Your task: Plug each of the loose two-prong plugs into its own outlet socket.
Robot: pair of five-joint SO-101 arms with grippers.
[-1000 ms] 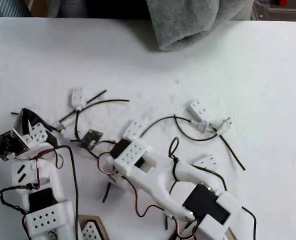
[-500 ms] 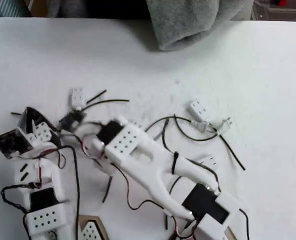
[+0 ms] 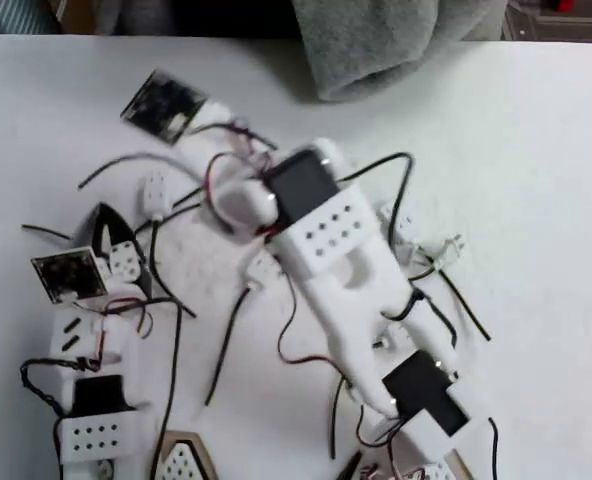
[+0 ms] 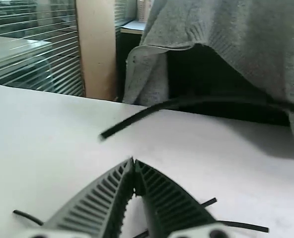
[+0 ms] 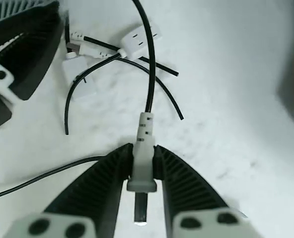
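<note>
Gripping a white two-prong plug (image 5: 142, 166) by its body, the right gripper (image 5: 142, 151) is clenched on it above the white tabletop (image 5: 226, 99). The plug's black cord (image 5: 149, 74) runs away from the fingertips. The left gripper (image 4: 134, 166), at the left of the table, has its ribbed black jaws pressed together, holding nothing. A white outlet socket block (image 5: 132, 42) lies on the tabletop beyond the held plug.

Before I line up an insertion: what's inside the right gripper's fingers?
A white two-prong plug, clamped by its body in the right gripper, black cord leading away over the table. One metal prong sticks out toward the wrist; any second prong is hidden behind it.
</note>
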